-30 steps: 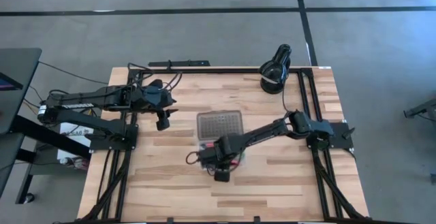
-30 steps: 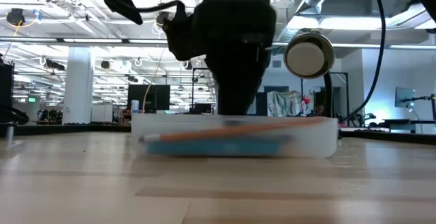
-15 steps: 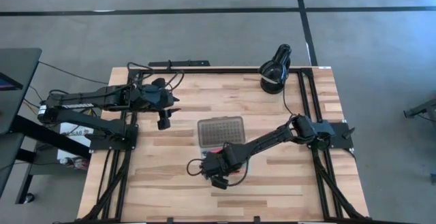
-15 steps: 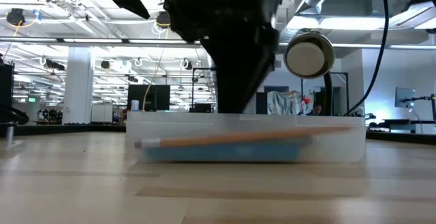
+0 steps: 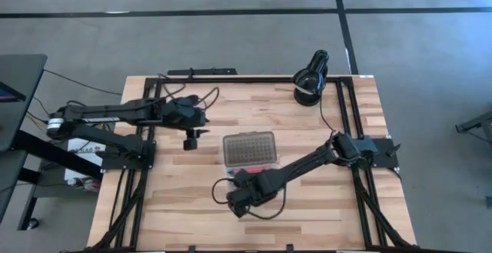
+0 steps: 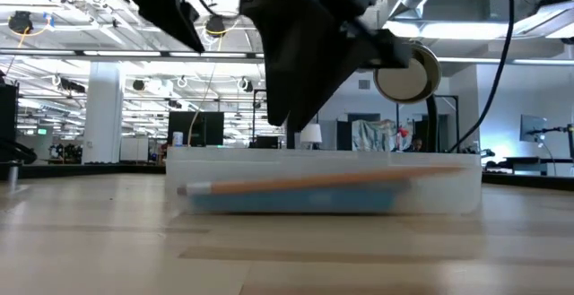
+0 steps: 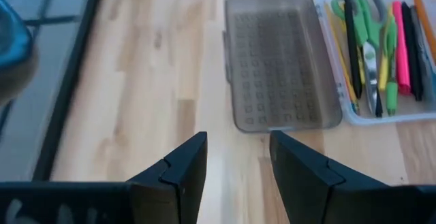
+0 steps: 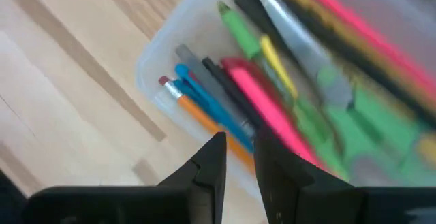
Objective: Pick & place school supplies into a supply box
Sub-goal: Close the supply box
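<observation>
The supply box lies open near the middle of the table: a clear tray holding the school supplies, with its grey dotted lid flat on the wood, touching the tray's far long side. In the tray are green-handled scissors, pink, yellow, green and black markers, a blue pen and an orange pencil lying slanted along the front wall. No loose supply shows on the wood around the box, so I judge the filling done, or nearly so, and the step in hand is the pull-away. The right gripper hangs just over the tray's near edge, its 2 fingers nearly closed with only a thin gap and nothing between them. It should rise straight up from the box before swinging off, so its fingers do not catch the tray wall or drag the pencil. The left gripper is moving in from beyond the lid's far left corner, its fingers spread and empty, pointed at the lid. If closing comes next, it is the arm better placed beside the lid. No brand, label or readable writing shows on the box or the supplies.
</observation>
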You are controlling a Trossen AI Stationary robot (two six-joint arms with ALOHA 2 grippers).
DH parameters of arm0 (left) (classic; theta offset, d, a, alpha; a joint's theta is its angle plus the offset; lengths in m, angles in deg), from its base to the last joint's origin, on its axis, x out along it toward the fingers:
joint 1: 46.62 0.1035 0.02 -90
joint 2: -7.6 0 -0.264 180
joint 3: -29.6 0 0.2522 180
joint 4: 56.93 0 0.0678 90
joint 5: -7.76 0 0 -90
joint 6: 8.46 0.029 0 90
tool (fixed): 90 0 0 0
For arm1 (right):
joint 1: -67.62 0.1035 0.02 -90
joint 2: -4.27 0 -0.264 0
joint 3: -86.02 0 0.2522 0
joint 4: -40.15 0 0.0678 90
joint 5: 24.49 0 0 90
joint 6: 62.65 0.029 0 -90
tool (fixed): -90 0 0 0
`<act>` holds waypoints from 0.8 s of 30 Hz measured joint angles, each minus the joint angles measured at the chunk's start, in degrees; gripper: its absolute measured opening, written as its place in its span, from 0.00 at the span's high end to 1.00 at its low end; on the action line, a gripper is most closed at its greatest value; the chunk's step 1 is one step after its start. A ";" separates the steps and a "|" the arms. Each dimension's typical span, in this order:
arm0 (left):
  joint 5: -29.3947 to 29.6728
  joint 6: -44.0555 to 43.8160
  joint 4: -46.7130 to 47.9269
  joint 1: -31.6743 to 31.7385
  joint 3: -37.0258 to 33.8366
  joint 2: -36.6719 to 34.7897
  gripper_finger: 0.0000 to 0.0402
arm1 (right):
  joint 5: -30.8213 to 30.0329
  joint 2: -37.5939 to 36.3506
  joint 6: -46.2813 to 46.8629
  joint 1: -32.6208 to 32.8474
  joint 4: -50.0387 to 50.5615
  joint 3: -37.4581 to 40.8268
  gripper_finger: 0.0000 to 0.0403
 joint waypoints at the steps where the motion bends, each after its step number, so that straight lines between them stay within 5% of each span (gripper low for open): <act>1: -1.08 0.44 -0.64 0.56 -0.71 0.70 0.61 | 0.01 -0.09 3.58 0.63 0.04 0.00 0.83; 12: -4.74 9.15 -11.50 4.26 -3.31 8.86 0.61 | -0.16 -0.33 33.19 6.85 0.06 0.00 0.83; 24: -9.23 15.71 -16.44 11.63 -2.94 21.51 0.61 | 0.08 1.27 39.97 8.27 3.33 0.21 0.83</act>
